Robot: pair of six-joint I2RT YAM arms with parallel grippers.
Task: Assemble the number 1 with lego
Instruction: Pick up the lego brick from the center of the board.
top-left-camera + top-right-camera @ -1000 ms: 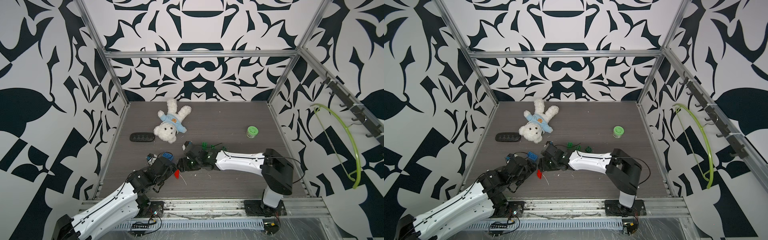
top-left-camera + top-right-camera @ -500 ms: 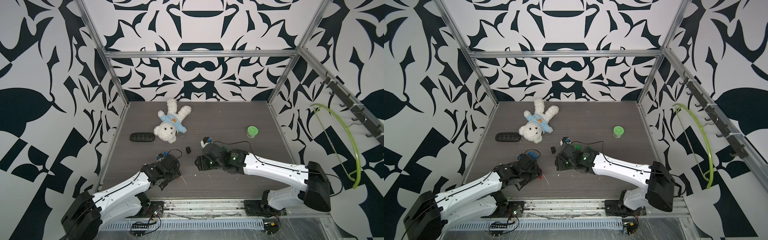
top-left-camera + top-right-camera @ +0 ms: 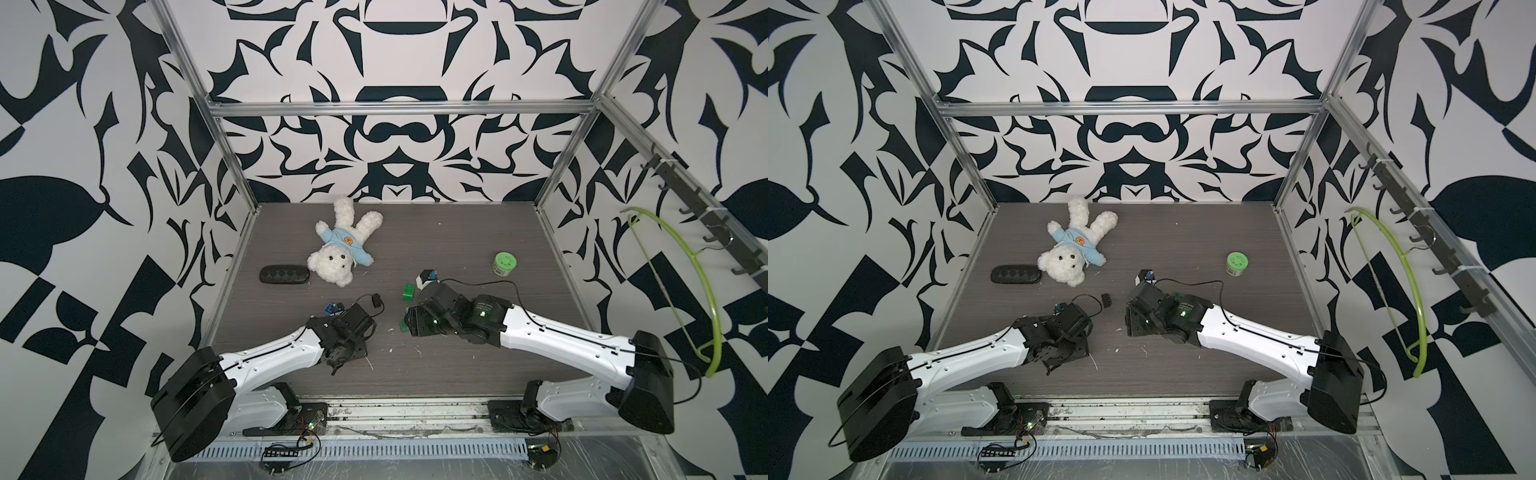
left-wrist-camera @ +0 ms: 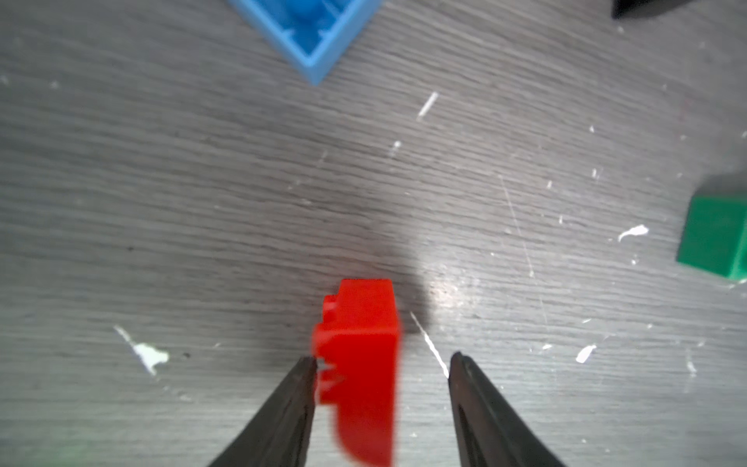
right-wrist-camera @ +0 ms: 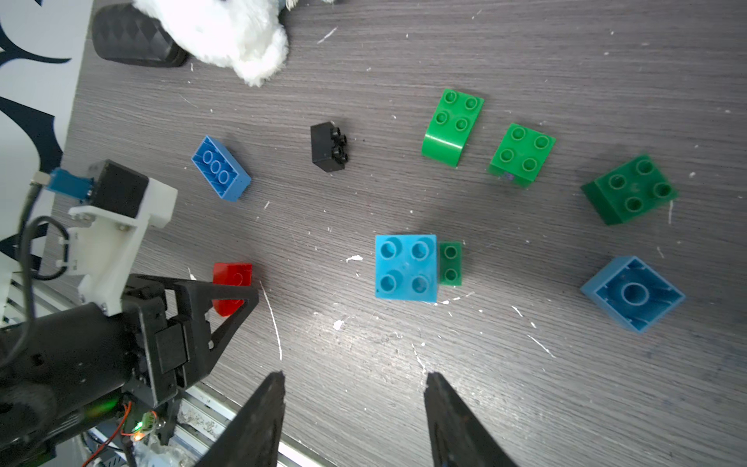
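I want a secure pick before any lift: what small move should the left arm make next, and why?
Probably close the left gripper on the red brick. The brick lies between the jaws: one touches its studded side, but the other stands clear of its smooth side, so a lift now would likely leave it behind.

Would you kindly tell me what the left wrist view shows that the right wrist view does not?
Only the left wrist view shows the left claw up close: one finger touches the red brick on its studded side, the other stands clear. Only the right wrist view shows the open, empty right claw, the curved lime brick, the light blue brick and the teddy bear. Both show the red brick, the left claw and the table.
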